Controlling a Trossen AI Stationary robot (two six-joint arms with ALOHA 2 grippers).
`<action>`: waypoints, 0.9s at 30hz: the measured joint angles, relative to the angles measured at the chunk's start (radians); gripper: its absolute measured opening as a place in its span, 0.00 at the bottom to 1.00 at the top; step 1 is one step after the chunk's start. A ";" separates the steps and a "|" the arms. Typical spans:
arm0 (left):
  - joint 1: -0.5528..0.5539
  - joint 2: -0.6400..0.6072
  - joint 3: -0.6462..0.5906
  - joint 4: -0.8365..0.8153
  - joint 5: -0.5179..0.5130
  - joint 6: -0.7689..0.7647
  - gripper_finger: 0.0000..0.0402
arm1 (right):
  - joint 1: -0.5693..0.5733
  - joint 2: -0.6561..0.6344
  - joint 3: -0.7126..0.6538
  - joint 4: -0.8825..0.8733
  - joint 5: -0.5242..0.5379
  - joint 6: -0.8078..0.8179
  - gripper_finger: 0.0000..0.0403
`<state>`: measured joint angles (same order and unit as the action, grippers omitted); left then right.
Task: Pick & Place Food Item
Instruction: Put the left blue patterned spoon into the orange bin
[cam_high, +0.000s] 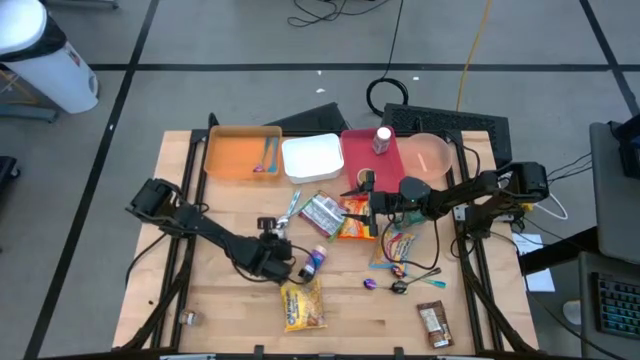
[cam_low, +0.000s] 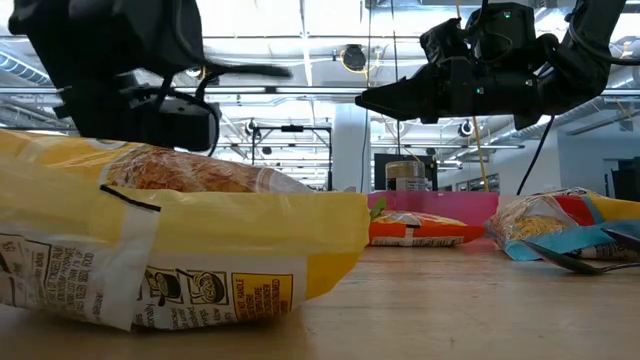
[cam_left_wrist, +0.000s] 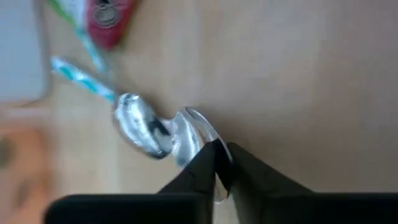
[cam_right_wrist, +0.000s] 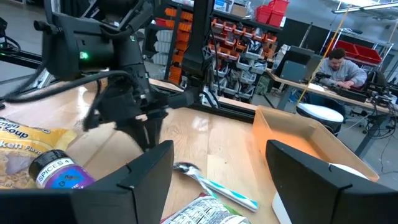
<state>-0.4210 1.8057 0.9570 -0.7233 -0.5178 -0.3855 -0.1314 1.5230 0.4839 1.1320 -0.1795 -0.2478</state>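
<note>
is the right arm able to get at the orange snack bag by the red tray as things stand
Probably yes. The right gripper hangs open just beside the orange snack bag, with nothing lying on the bag. The left gripper is busy farther off, at a spoon.

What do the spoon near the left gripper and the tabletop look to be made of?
Spoon: the bowl looks like polished metal, with mirror-like glints; the handle is light blue, probably plastic. Table: pale wood, with visible plank seams and a matte finish.
</note>
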 joint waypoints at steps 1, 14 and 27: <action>0.001 0.000 0.000 -0.006 -0.009 -0.001 0.04 | 0.000 0.000 0.000 0.000 0.000 0.000 0.62; 0.037 -0.096 0.000 -0.037 0.150 -0.061 0.02 | 0.000 0.000 0.000 0.000 0.000 -0.001 0.62; 0.001 -0.298 0.064 -0.097 0.456 -0.139 0.01 | -0.001 0.000 0.000 0.000 0.000 -0.001 0.62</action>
<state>-0.4198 1.5076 1.0208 -0.8201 -0.0619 -0.5244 -0.1322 1.5230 0.4839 1.1324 -0.1795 -0.2485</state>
